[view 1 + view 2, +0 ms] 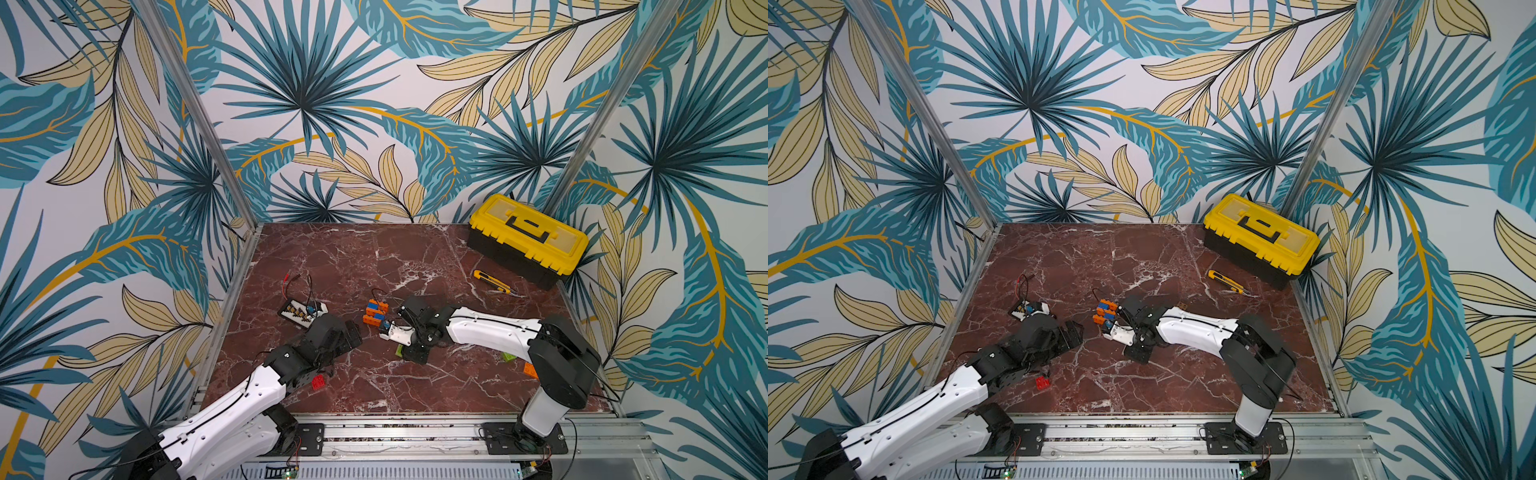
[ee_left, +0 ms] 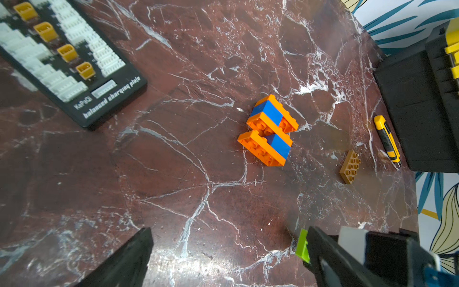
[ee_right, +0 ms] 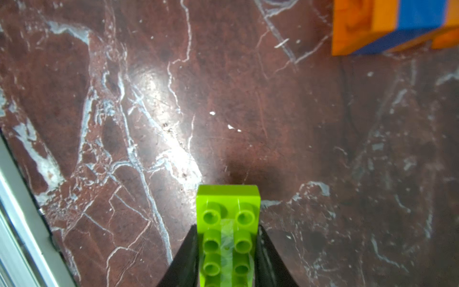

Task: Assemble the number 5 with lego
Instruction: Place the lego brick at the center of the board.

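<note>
So the right tool (image 3: 227,229) is clenching a lime-green brick (image 3: 228,196) near the orange-and-blue stack (image 2: 268,130), which is looking like a nearly finished 5; the left tool (image 1: 353,332) is hanging released beside it.

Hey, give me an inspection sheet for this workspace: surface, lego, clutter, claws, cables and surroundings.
Surface: marble tabletop, red-brown with white veins, glossy.
Job's things: orange-and-blue lego stack mid-table; lime-green brick held in the right claw; red brick loose by the left arm; second lime brick and orange brick beside the right arm.
Clutter: yellow toolbox in the far corner; utility knife beside it; charging board near the left arm.
Claws: left claw open, nothing in it; right claw shut on the lime-green brick.
Cables: red and black leads at the charging board.
Surroundings: leaf-patterned walls; aluminium frame posts.
</note>
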